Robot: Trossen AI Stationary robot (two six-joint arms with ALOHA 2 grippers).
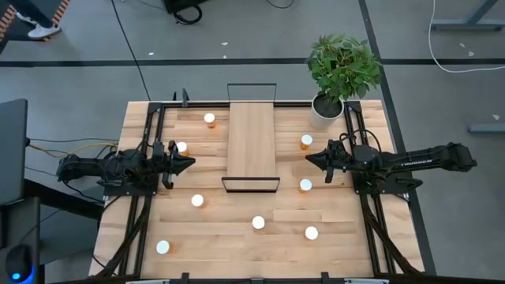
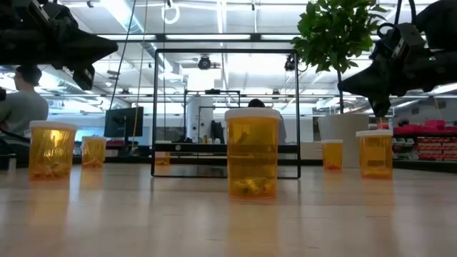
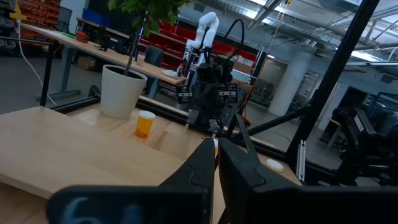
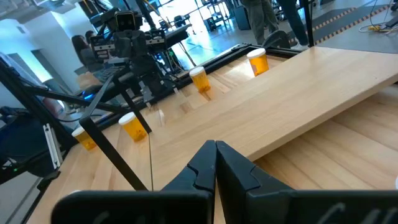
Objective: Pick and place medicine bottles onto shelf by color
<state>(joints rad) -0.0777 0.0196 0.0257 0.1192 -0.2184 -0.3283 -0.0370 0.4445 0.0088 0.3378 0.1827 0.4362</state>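
The shelf [image 1: 251,142], a long light-wood board with black frames at its near and far ends, lies on the table's middle. Several medicine bottles with white caps stand upright on the tabletop around it: two at the left [image 1: 181,147] [image 1: 209,119], two at the right [image 1: 306,141] [image 1: 305,185], the others nearer the front [image 1: 258,223] [image 1: 197,200]. Those that show from the side have orange bodies [image 2: 251,153]. My left gripper [image 1: 189,163] is shut and empty, left of the shelf, above the table. My right gripper [image 1: 309,160] is shut and empty, right of the shelf; its closed fingertips show in the right wrist view [image 4: 216,149].
A green plant in a white pot [image 1: 326,109] stands at the table's far right corner, behind my right arm. Black rails [image 1: 150,142] run along both side edges of the table. A person [image 2: 21,100] sits in the room beyond the table.
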